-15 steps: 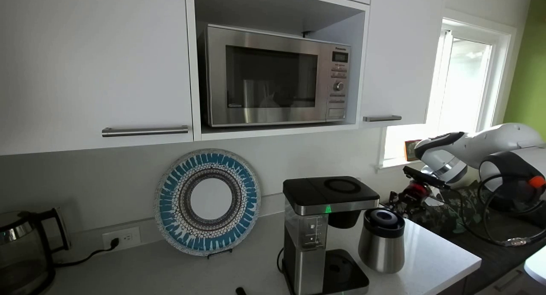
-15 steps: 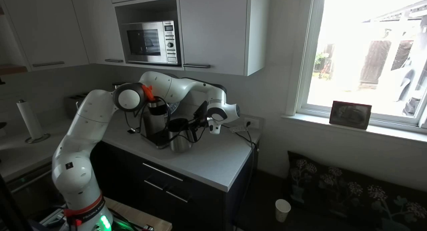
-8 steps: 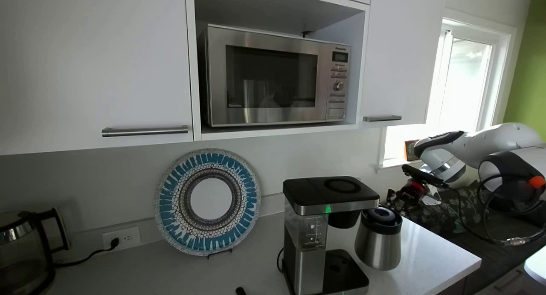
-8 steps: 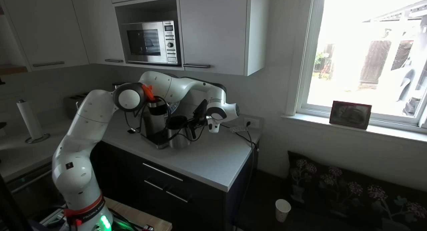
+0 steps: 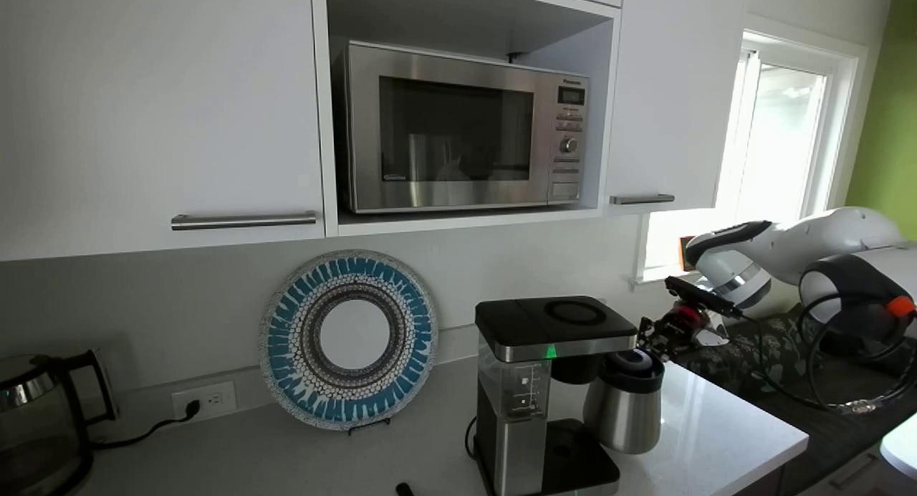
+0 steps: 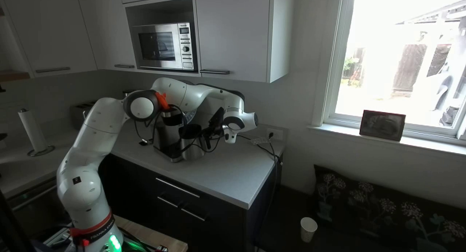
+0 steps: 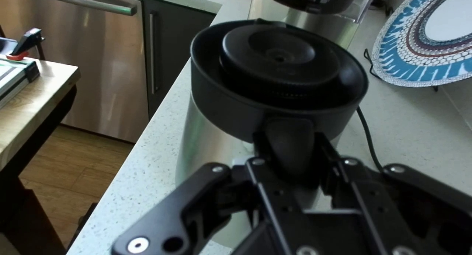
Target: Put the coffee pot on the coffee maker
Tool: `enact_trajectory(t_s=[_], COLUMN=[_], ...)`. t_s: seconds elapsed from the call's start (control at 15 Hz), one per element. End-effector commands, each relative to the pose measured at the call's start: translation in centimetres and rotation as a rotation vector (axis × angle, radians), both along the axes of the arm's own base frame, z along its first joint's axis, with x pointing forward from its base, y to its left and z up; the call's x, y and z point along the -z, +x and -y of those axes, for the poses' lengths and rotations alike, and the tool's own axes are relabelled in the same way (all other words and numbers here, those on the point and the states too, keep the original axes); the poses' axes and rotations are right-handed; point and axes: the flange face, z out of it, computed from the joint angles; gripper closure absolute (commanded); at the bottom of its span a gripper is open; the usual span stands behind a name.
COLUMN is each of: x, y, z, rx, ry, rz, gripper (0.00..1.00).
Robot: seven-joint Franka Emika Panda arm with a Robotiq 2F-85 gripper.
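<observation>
The coffee pot (image 5: 623, 418), brushed steel with a black lid, also shows in an exterior view (image 6: 193, 150) and in the wrist view (image 7: 214, 148). It leans slightly and stands close beside the coffee maker's base plate. I cannot tell whether its bottom touches the counter. The coffee maker (image 5: 555, 320) is black and silver with an overhanging head; it also shows in an exterior view (image 6: 167, 132) and behind the pot in the wrist view (image 7: 313, 26). Its head hides part of the pot's lid. My gripper (image 7: 291, 148) is shut on the pot's black handle, with a finger on each side.
A patterned round plate (image 5: 351, 338) leans on the wall behind. A glass kettle (image 5: 43, 417) stands to its left. A microwave (image 5: 466, 127) sits in the cabinet above. The counter's front edge (image 6: 204, 188) runs near the pot. A cable hangs along my arm.
My gripper and the coffee pot have moved sideways toward the coffee maker. The pot now overlaps the edge of the base plate in an exterior view. The grip looks unchanged.
</observation>
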Motion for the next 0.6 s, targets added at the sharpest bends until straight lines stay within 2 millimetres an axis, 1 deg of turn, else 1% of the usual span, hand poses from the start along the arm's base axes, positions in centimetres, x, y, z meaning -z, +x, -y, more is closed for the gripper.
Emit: enact_trajectory(t_s=[0.0, 0.53], x=[-1.3, -0.2], y=[-0.3, 0.2], z=[-1.4, -3.7], rx=[0.014, -0.036], ry=[0.073, 0.089], rz=[-0.011, -0.024], gripper=[0.92, 0.92])
